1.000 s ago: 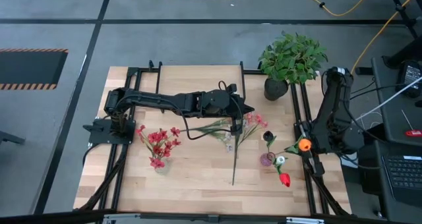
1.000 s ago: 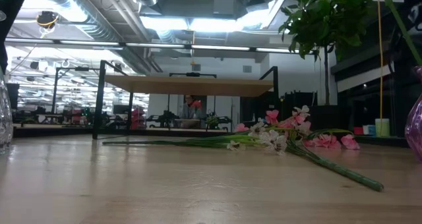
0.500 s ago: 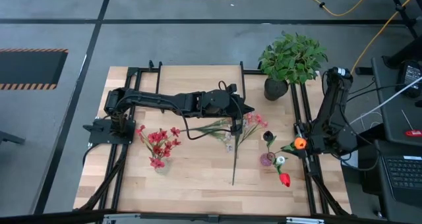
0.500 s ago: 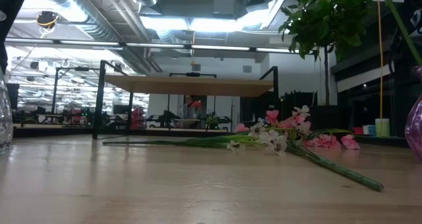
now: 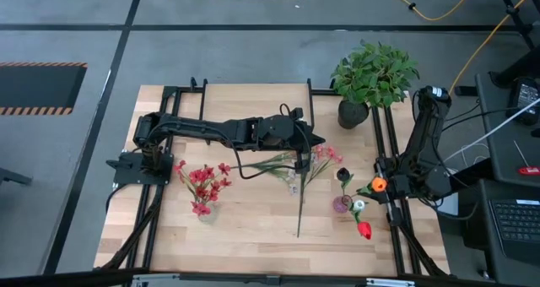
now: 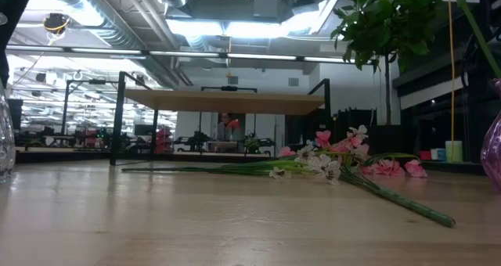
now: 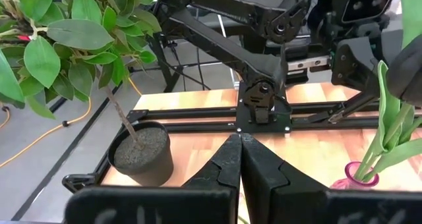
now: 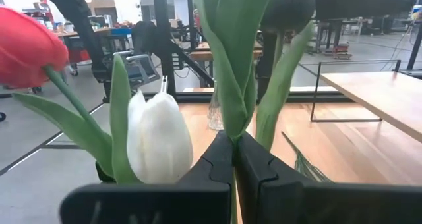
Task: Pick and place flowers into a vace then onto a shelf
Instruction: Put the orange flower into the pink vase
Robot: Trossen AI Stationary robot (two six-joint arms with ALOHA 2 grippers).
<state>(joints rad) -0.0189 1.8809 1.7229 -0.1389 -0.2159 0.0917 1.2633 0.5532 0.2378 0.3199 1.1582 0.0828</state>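
A pink vase (image 5: 342, 204) at the table's right holds a dark tulip (image 5: 342, 175), a white one (image 8: 158, 135) and a red one (image 5: 364, 230). Just right of it, my right gripper (image 8: 234, 148) is shut on an orange-bloomed flower (image 5: 379, 184). More flowers (image 5: 295, 165) lie flat mid-table with my shut left gripper (image 5: 319, 139) hovering above them, touching nothing. Red flowers stand in a clear vase (image 5: 202, 204) at the left. The shelf (image 6: 223, 102) stands at the far side. My right gripper pinches the flower's green stem and leaf (image 8: 227, 112) between its two fingers. The fingers lie level and point toward the table's left, across the upright stem. The bloom is above the wrist view's frame. The stem's lower end is hidden below the fingers.
A bushy green plant in a black pot (image 5: 354, 111) stands at the far right corner, well behind the pink vase. Black frame rails (image 5: 384, 143) run along the table's sides. Bare wood lies near the front edge (image 5: 270, 245).
My right gripper has sunk, still shut on the orange flower, and the bloom has shifted slightly toward the pink vase. The flowers on the table lie where they were.
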